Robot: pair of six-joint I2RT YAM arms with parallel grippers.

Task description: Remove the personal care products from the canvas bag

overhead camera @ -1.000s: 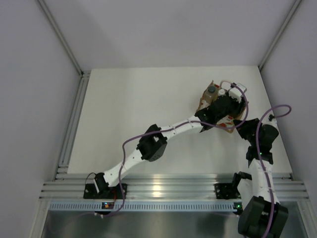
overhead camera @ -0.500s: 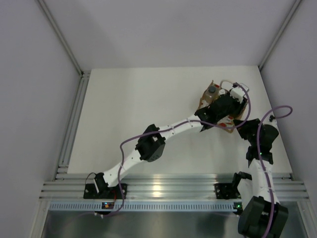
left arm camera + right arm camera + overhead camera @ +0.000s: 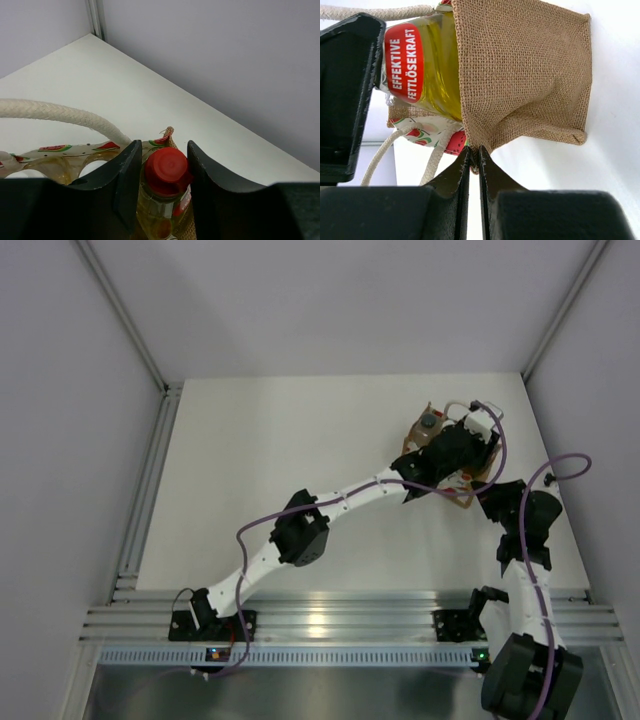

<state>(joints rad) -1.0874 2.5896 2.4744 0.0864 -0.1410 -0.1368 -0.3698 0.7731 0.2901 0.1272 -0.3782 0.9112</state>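
Left wrist view gives the clearest reading: the left fingers (image 3: 127,175) stand narrow, one on each side of the yellow bottle (image 3: 164,202), pressing it just under its red cap (image 3: 166,169), so I take the bottle as held. Its body goes down into the bag (image 3: 55,148), whose patterned rim and a cream handle (image 3: 65,114) show on the left. In the right wrist view the right fingers (image 3: 462,185) are closed together on a fold of brown cloth at the bag's edge. The bottle's red label shows outside the cloth there, so the bottle seems partly out of the mouth but not free. From the top camera, the bag sits near the far right corner of the surface (image 3: 300,440), with both arms meeting over it. A grey-capped bottle (image 3: 429,421) is seen at the bag's left end; the other bottles I cannot make out. My judgement is that the step in hand is drawing out this yellow bottle, while the right side pins the bag. The next move calls for a pull along the bottle's own axis, away from the mouth, with the bag held down so it is not dragged. It also needs care that the handle does not catch the cap.
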